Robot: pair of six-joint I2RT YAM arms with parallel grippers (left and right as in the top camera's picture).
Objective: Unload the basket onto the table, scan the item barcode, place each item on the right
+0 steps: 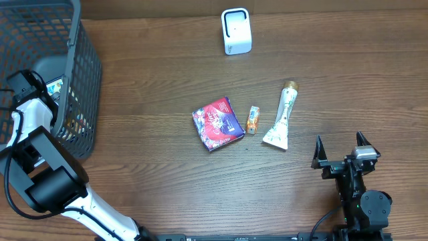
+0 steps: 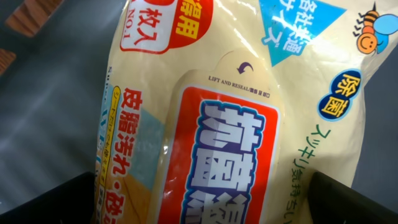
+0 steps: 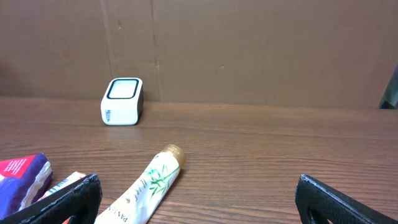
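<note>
Two claws, and both are spread with nothing pinched. Nearest your left wrist camera, the left gripper point(image 2: 202, 202) hangs inside the basket point(image 1: 80, 80) directly over a yellow wipes pack point(image 2: 236, 93), its fingers point(image 2: 50, 199) standing off to either side of the pack, not closed on it. The pack lies with its reseal-label face up. Its long axis runs away from the claw and leans a little right in that view. No barcode shows on this face.

On your right, the right gripper point(image 1: 339, 146) is raised above the table top at the near edge of the table point(image 1: 167, 181). Just beyond it lies a tube point(image 1: 281, 117), long axis running near to far, crimped end toward you, gold cap toward the scanner. Left of the tube are a small orange packet point(image 1: 252, 120) and a red packet point(image 1: 217, 123), close together. Farthest off, the white scanner point(image 1: 236, 31) stands alone with nothing in front of it.

By my reading no scan is underway. You cannot tell from here whether the wipes pack is finished or waiting, and the three table items look unscanned.
</note>
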